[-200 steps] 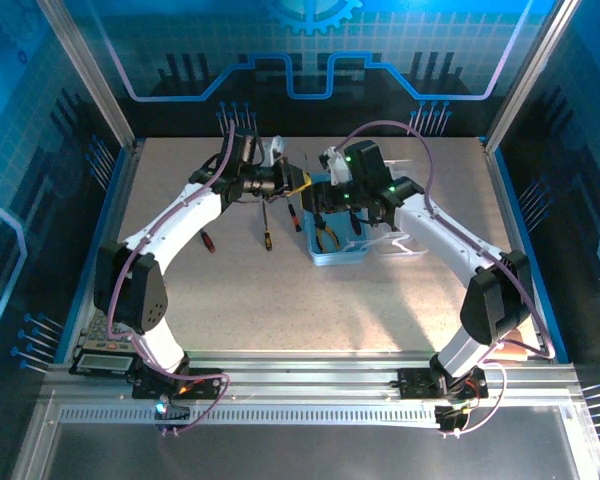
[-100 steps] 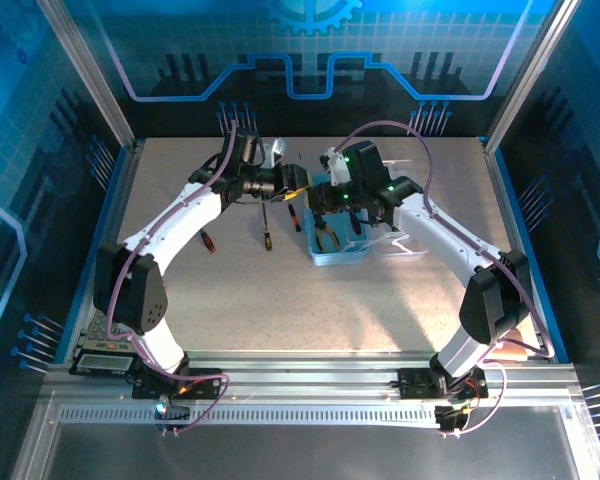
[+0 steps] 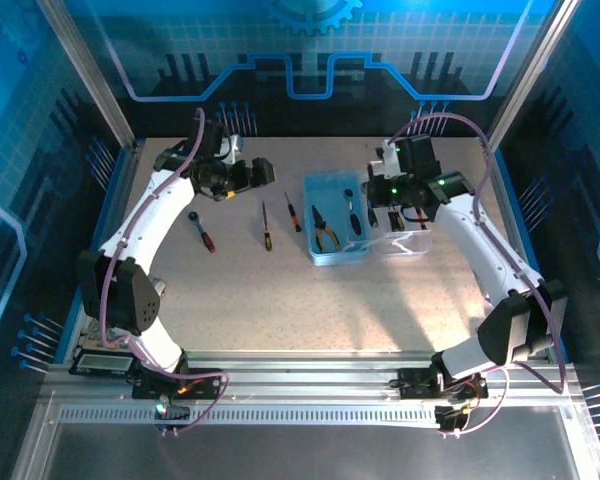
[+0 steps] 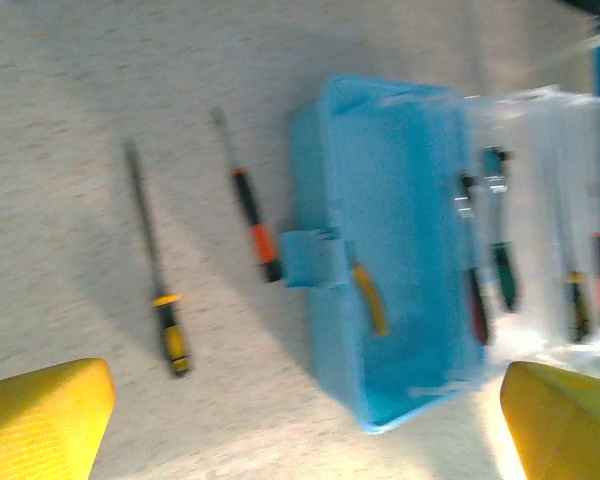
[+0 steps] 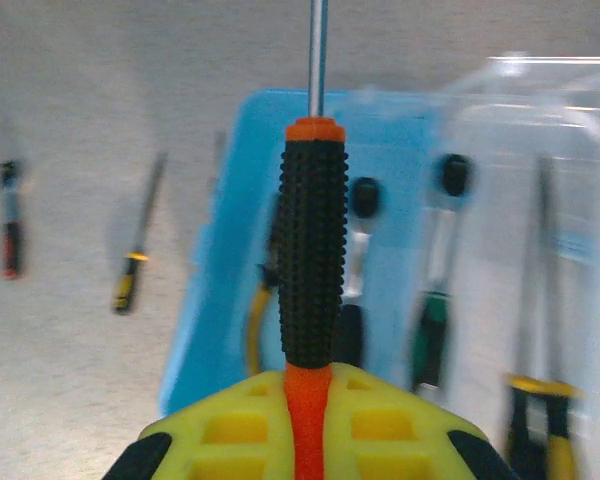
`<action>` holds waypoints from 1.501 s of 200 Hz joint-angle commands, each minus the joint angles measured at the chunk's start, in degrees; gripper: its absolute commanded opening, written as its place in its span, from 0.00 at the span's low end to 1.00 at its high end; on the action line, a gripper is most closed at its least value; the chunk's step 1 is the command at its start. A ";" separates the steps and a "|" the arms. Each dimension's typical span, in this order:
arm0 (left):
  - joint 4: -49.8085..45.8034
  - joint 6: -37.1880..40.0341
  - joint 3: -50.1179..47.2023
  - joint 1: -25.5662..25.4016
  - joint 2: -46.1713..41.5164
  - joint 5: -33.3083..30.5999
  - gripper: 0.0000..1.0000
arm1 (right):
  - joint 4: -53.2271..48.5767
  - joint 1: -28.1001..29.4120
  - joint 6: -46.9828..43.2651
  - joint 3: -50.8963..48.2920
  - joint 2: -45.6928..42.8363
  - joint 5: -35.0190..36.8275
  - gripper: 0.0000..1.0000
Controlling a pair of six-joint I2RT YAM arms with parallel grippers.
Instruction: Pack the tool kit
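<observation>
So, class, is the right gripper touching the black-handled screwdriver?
Touching. The right wrist view shows the screwdriver clamped by the base of its handle between the yellow fingers of the right gripper.

The box [image 4: 315, 170] is pale blue, the studded screwdriver [image 5: 311, 250] black and orange, the table [image 3: 280, 300] speckled beige.

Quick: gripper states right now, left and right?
Left gripper: open, holding nothing.
Right gripper: closed on a black-and-orange screwdriver.
</observation>
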 commanded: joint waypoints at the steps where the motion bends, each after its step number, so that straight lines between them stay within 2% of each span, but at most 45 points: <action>1: -7.61 4.87 -0.84 0.13 -0.89 -9.75 0.99 | -7.64 -2.28 -5.32 0.80 -0.18 9.69 0.00; 31: -7.02 4.75 -3.77 0.21 -0.75 -10.69 0.99 | -11.06 -4.91 -8.19 1.25 2.15 15.69 0.00; 65: -7.63 4.45 -4.95 0.16 0.22 -13.77 0.99 | -11.37 -6.57 -9.47 0.43 4.34 16.96 0.00; 125: -9.15 4.94 -6.29 0.15 1.20 -18.20 0.99 | -9.98 -8.00 -10.48 -0.11 8.62 17.59 0.00; 203: -8.47 5.28 -8.22 0.15 1.17 -17.69 0.99 | -7.89 -9.43 -11.64 -1.13 11.18 15.51 0.02; 300: -8.36 5.44 -8.66 0.15 0.94 -17.41 0.99 | -8.71 -9.41 -11.70 -1.53 9.61 14.81 0.24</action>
